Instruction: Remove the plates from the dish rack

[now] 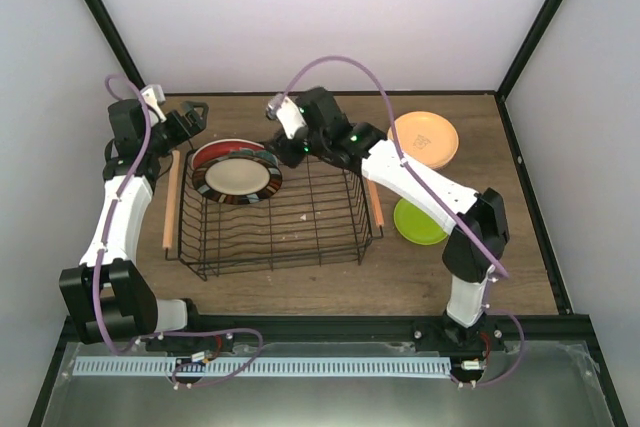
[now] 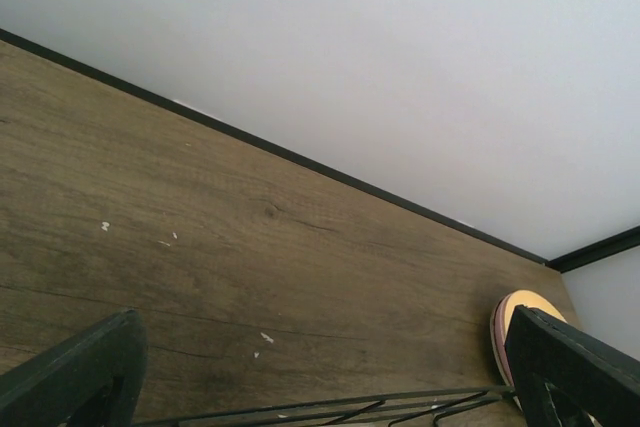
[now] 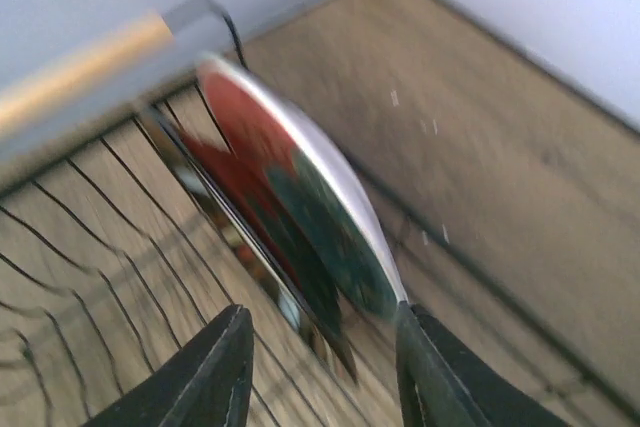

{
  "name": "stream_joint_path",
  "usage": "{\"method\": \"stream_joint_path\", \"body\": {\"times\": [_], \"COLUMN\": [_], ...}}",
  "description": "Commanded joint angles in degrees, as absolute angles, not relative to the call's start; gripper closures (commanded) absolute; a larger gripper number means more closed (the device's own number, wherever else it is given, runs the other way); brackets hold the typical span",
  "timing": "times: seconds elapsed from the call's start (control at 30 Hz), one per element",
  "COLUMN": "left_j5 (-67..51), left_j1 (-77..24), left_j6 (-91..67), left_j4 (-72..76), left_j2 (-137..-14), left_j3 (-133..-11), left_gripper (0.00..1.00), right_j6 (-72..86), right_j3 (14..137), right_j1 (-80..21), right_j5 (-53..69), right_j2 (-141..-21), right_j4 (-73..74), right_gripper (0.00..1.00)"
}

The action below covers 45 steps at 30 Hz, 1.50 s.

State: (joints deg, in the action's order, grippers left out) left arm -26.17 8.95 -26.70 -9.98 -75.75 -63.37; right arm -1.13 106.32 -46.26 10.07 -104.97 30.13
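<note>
The black wire dish rack (image 1: 300,232) stands mid-table. Two plates stand on edge at its far left: the beige plate with brown rim (image 1: 237,177) and, behind it, the red plate with teal flowers (image 1: 212,152). My right gripper (image 1: 278,152) is open at their right edge. In the right wrist view the edge of the beige plate (image 3: 270,172) shows between its jaws. My left gripper (image 1: 193,115) is open and empty, behind the rack's far left corner. The orange plate (image 1: 425,137) and the lime green plate (image 1: 420,222) lie on the table at the right. The mint plate is not visible.
The rack has wooden rod handles at its left (image 1: 172,202) and right (image 1: 373,205). In the left wrist view the rack's top wire (image 2: 350,405) runs along the bottom, and the orange plate (image 2: 520,309) rests on a pink rim. Walls enclose the table.
</note>
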Motion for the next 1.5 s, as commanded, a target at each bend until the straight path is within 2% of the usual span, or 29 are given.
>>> {"method": "stream_joint_path", "body": {"times": [0.0, 0.23, 0.73, 1.2, 1.3, 1.47], "left_j5": [-26.2, -26.7, -26.6, -26.5, -26.5, -26.5], "left_j1": [8.8, 8.8, 8.8, 8.8, 8.8, 8.8], "left_j6": [-25.2, -26.8, -26.1, -25.9, -25.8, -25.7], "left_j4": [-10.3, -8.7, -9.0, -9.0, -9.1, -9.3], "left_j2": [-74.1, -74.9, -74.4, -74.9, -75.0, -74.9], "left_j3": [-62.9, -62.2, -61.9, -61.8, -61.9, -61.8], "left_gripper": [0.00, 0.00, 0.00, 0.00, 0.00, 0.00], "right_j6": [-9.3, -19.4, -25.8, -27.6, -28.3, -30.9], "right_j3": [93.8, 91.1, 99.0, 104.8, 105.4, 104.9], "right_j1": [-42.6, -42.6, -42.6, -45.0, -45.6, -47.5], "right_j5": [13.3, 20.4, 34.8, 33.5, 32.4, 28.3], "right_j2": [-99.2, -99.7, -108.3, -116.7, -118.2, -119.8], "right_j4": [18.0, 17.5, 17.5, 17.4, 17.1, 16.7], "right_gripper": [0.56, 0.51, 0.52, 0.53, 0.56, 0.69]}}
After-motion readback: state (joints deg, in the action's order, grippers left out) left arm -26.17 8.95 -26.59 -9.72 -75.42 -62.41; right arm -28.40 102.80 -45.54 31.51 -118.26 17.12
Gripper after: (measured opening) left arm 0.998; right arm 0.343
